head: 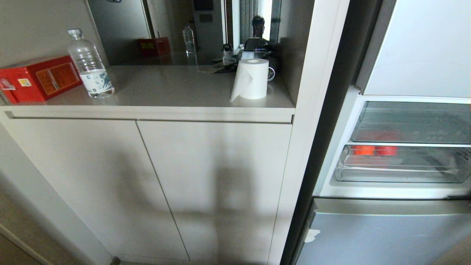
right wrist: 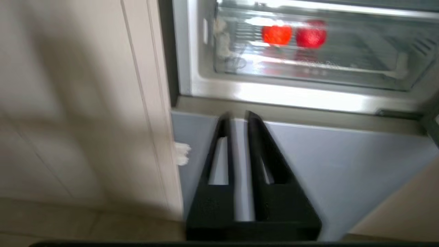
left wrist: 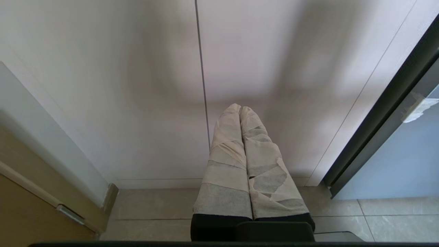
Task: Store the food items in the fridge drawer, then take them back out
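Sitting on the counter (head: 165,88) from left: red box (head: 38,78), water bottle (head: 90,64), paper roll (head: 252,78); cabinet doors (head: 147,184) below; left gripper (left wrist: 240,109) low before those doors, taped fingers (left wrist: 223,164) pressed together, holding nothing; right gripper (right wrist: 236,118) in front of the blue-grey fridge panel (right wrist: 343,171), black fingers a narrow slit apart, empty; fridge drawer (head: 401,165) at right, pushed in, two orange-red food items (right wrist: 294,34) side by side inside it, seen through clear plastic.
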Tool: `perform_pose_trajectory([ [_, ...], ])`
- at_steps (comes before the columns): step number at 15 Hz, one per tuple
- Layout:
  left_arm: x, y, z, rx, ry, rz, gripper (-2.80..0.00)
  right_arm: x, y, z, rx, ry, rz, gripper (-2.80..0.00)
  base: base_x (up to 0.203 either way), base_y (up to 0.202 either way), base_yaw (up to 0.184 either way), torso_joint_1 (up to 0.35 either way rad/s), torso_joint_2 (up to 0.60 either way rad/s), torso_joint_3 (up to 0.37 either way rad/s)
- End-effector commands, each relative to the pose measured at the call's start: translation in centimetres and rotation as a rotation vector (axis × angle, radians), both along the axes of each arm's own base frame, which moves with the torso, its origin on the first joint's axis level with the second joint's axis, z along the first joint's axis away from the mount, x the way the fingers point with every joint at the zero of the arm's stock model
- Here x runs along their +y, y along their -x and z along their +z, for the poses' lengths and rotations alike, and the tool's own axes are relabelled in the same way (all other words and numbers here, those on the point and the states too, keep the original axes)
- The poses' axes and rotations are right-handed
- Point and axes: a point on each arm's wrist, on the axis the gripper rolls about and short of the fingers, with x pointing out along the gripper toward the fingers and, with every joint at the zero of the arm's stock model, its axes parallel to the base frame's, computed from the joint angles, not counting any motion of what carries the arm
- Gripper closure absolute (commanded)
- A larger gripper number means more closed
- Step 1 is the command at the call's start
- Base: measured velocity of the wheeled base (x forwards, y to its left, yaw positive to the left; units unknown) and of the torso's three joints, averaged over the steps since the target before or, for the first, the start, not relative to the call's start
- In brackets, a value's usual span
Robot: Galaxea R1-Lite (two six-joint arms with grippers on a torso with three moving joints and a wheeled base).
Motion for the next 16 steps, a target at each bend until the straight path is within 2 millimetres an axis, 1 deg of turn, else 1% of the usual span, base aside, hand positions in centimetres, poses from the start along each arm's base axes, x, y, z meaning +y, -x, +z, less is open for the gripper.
perform_pose_trajectory([
  [1,0.0,0.0,0.0,0.002,0.000,0.000,0.00,0.0,-1.8,2.6,0.110,-0.016,0.019,-2.80,0.000,0.000,0.000,0.000,0.00,0.000],
  [2,0.0,0.0,0.0,0.002,0.000,0.000,0.00,0.1,-3.1,3.8,0.172,-0.029,0.040,-2.80,0.000,0.000,0.000,0.000,0.00,0.000],
  [4,0.0,0.0,0.0,0.002,0.000,0.000,0.00,0.2,-6.8,5.8,0.314,-0.059,0.104,-2.80,0.000,0.000,0.000,0.000,0.00,0.000],
  [5,0.0,0.0,0.0,0.002,0.000,0.000,0.00,0.3,-8.9,6.3,0.375,-0.073,0.131,-2.80,0.000,0.000,0.000,0.000,0.00,0.000],
  [7,0.0,0.0,0.0,0.002,0.000,0.000,0.00,0.4,-13.7,6.3,0.469,-0.093,0.165,-2.80,0.000,0.000,0.000,0.000,0.00,0.000],
  [8,0.0,0.0,0.0,0.002,0.000,0.000,0.00,0.5,-16.2,6.0,0.490,-0.101,0.178,-2.80,0.000,0.000,0.000,0.000,0.00,0.000],
  [11,0.0,0.0,0.0,0.002,0.000,0.000,0.00,0.6,-22.1,4.3,0.496,-0.111,0.202,-2.80,0.000,0.000,0.000,0.000,0.00,0.000],
  [14,0.0,0.0,0.0,0.002,0.000,0.000,0.00,0.5,-26.6,1.8,0.470,-0.110,0.201,-2.80,0.000,0.000,0.000,0.000,0.00,0.000],
  [16,0.0,0.0,0.0,0.002,0.000,0.000,0.00,0.3,-29.1,0.1,0.410,-0.096,0.151,-2.80,0.000,0.000,0.000,0.000,0.00,0.000],
])
